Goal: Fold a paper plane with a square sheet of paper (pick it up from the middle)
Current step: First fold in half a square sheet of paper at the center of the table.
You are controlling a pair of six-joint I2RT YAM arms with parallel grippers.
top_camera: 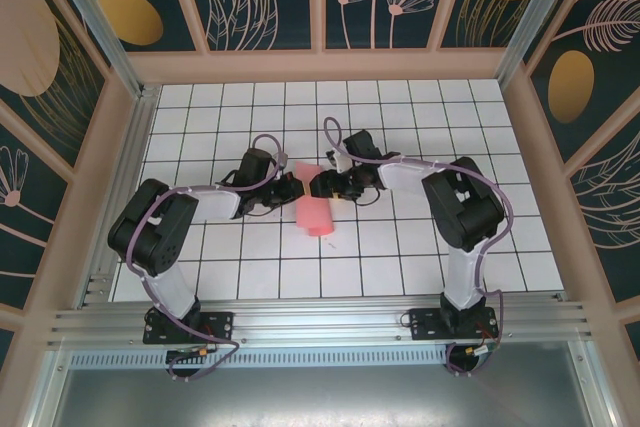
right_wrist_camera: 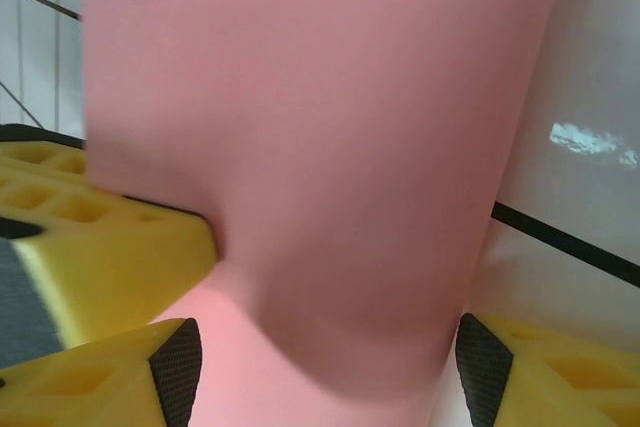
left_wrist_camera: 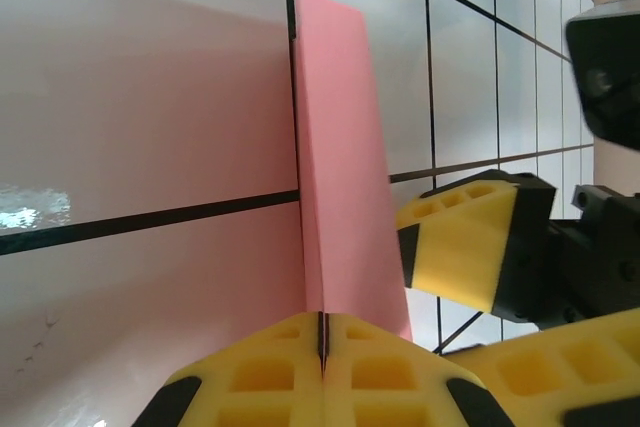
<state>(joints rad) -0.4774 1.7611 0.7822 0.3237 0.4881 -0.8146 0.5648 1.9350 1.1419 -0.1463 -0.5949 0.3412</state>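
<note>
the pink sheet [left_wrist_camera: 340, 147] runs lengthwise out from the left jaws clenched on its edge, right jaws spread astride it.

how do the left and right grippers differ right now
The left gripper has its jaws shut on the pink sheet of paper; the right gripper has its jaws wide apart, the sheet spanning between them. The left gripper comes from the left, the right gripper from the right. Both have yellow fingers and meet at the sheet.
</note>
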